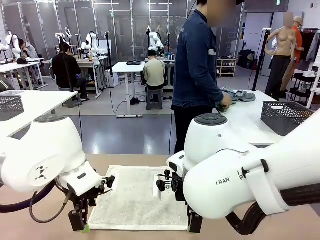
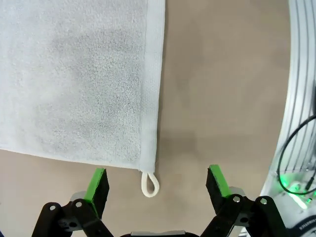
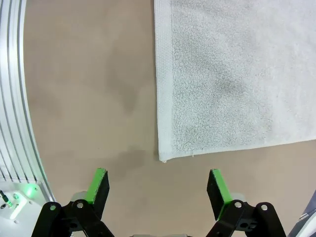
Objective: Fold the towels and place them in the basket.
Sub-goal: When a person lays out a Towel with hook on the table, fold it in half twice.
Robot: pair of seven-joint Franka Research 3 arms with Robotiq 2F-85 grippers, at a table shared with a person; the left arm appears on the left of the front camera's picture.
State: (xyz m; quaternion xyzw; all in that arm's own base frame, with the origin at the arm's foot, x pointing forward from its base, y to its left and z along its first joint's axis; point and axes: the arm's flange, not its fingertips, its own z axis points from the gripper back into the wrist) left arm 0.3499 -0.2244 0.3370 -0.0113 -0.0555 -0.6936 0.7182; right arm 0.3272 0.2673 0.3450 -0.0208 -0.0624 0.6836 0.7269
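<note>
The brown table [image 1: 127, 160] carries one white towel [image 1: 137, 197], spread flat in its middle. The left gripper [image 2: 157, 173] hangs with jaws wide over the towel's near-left corner, where a small hanging loop [image 2: 150, 183] sticks out between its fingers. The right gripper [image 3: 158, 173] stands equally wide at the other near corner. Behind, a person [image 1: 197, 60] in a dark blue jacket stands at a white table [image 1: 250, 125] with crumpled towels [image 1: 240, 95] and the dark mesh basket [image 1: 286, 117]. In the front view the bulky right arm [image 1: 240, 175] covers the towel's right edge.
</note>
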